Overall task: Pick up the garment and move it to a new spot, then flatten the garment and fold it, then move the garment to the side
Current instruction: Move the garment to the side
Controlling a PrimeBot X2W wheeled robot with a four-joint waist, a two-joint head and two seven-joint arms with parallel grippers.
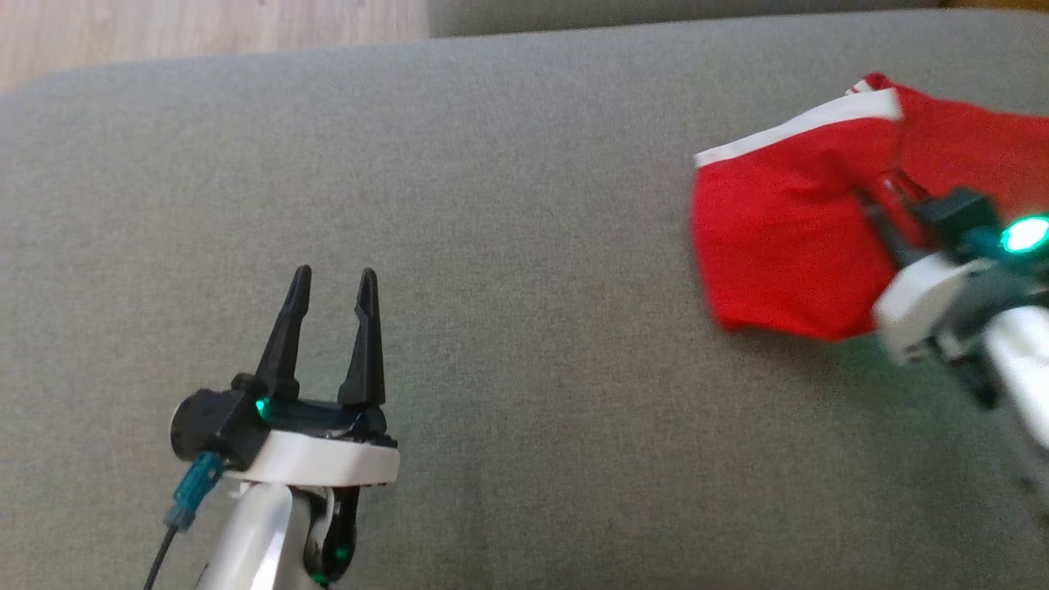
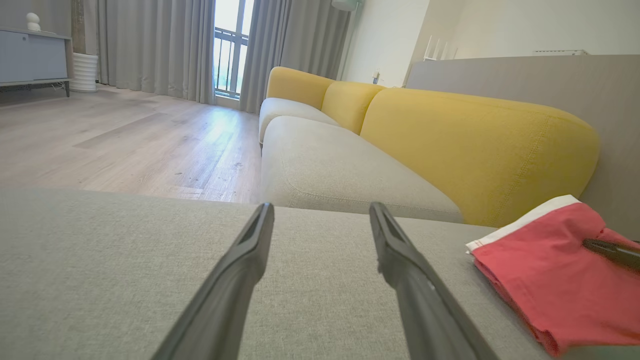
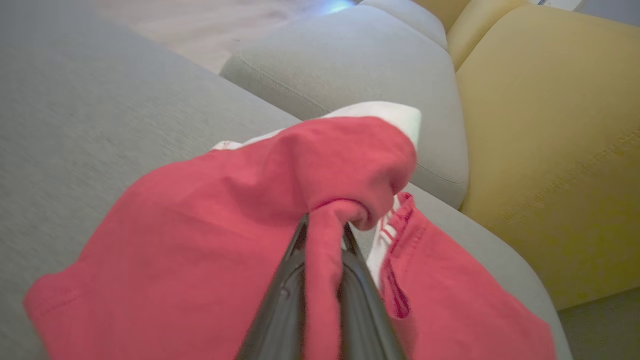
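Note:
The garment (image 1: 778,246) is red cloth with a white band, bunched at the right of the grey cushion (image 1: 508,246). My right gripper (image 1: 881,201) is shut on a pinched fold of it. In the right wrist view the red cloth (image 3: 200,240) runs down between the two dark fingers (image 3: 280,300) and drapes to both sides. My left gripper (image 1: 332,283) is open over bare cushion at the lower left, well away from the cloth. From the left wrist the garment (image 2: 550,275) lies off to the right, with a dark fingertip (image 2: 610,250) of the other gripper on it.
A yellow sofa back (image 2: 475,145) and another grey seat cushion (image 2: 340,170) lie beyond the cushion's far edge. Wooden floor (image 2: 125,140) runs toward curtains and a window. A grey cabinet (image 2: 32,57) stands far off on the left.

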